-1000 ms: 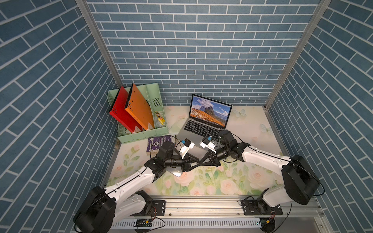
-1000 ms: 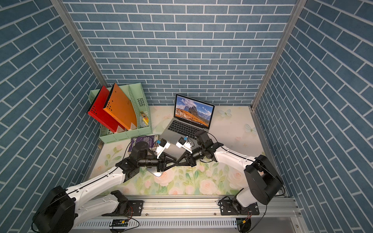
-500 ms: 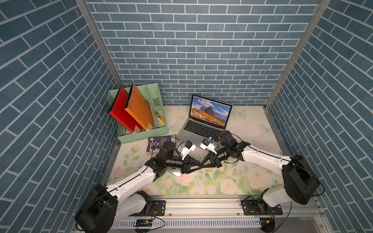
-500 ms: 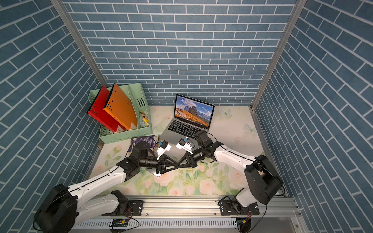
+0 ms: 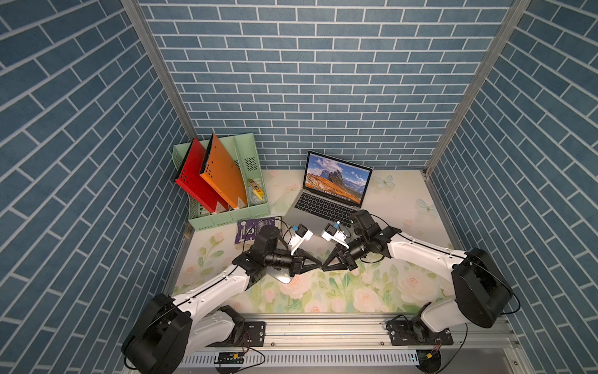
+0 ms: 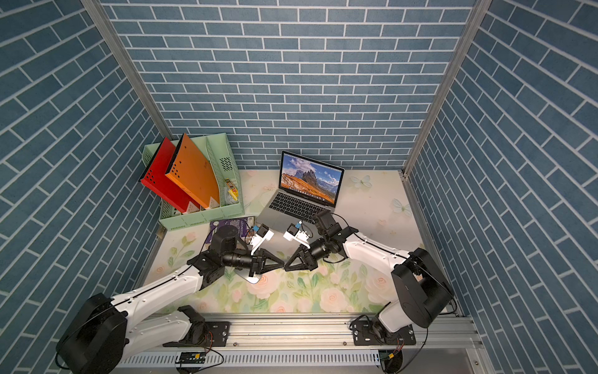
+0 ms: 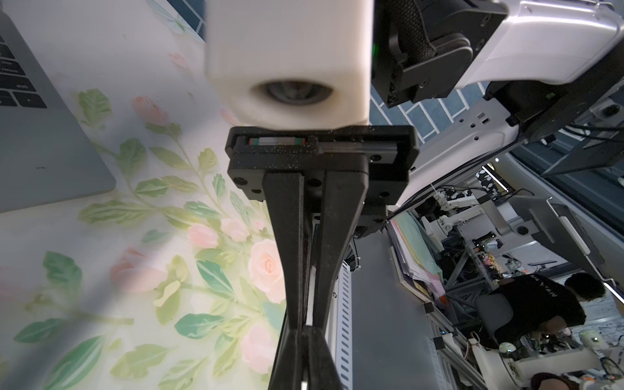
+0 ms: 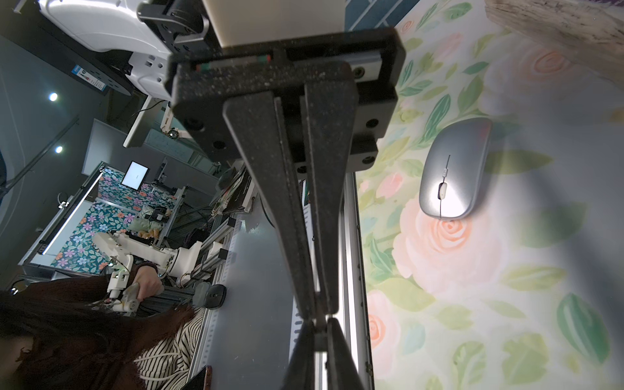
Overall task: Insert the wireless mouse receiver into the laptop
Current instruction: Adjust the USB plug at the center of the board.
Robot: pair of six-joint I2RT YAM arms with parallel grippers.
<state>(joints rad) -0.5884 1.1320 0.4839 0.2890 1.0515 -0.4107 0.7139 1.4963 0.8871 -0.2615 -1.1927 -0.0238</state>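
Findings at the bench [image 5: 323, 294], which carries a floral cover:

1. The left tool [image 5: 318, 264] and the right tool [image 5: 324, 265] meet tip to tip above the front middle of the bench, each arm reaching in from its own side. We record both tools as closed, with the jaws of each drawn together to a point. Both wrist views confirm this, each showing the opposing tool head-on with its fingers pressed together. Whether anything small is pinched at the meeting point we cannot tell.

2. The wireless mouse [image 8: 454, 169] lies flat on the bench, top side up, with glare on its glossy shell. In both top views it is largely hidden beneath the left arm's wrist, with only a silver edge showing. Neither tool touches it.

3. The laptop [image 5: 323, 207] stands open toward the back of the bench, set at an angle, screen lit with a mountain picture. It is apart from the mouse and behind both tools.

4. A green file rack [image 5: 226, 217] occupies the back left corner, holding a red folder [image 5: 194, 181] and an orange folder [image 5: 223, 175], both leaning. A purple book [image 5: 255, 225] lies just in front of the rack.
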